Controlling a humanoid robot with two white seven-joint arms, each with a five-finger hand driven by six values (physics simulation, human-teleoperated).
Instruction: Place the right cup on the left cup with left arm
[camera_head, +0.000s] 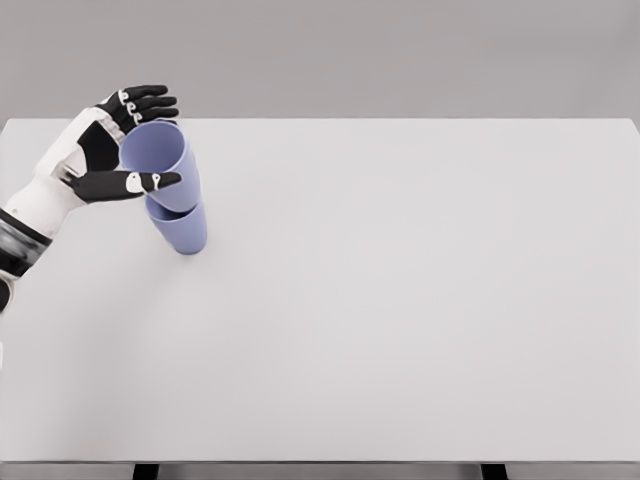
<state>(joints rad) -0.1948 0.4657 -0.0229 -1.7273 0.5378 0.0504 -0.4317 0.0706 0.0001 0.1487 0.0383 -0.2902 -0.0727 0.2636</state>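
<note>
One lilac cup stands at the table's left, and my left hand holds another above it. The upper cup (163, 168) is held slightly tilted over the lower cup (184, 230), of which the front rim and body show. My left hand (172, 140) straddles the upper cup. Its fingers (148, 100) are stretched out just behind the rim, and the thumb (140, 183) lies across the cup's front wall. The hand grips the upper cup between thumb and fingers. The right arm is out of view.
The white table (400, 300) reaches across the whole view, its far edge just behind the hand and its front edge near the bottom. My left forearm (30, 215) comes in from the left edge.
</note>
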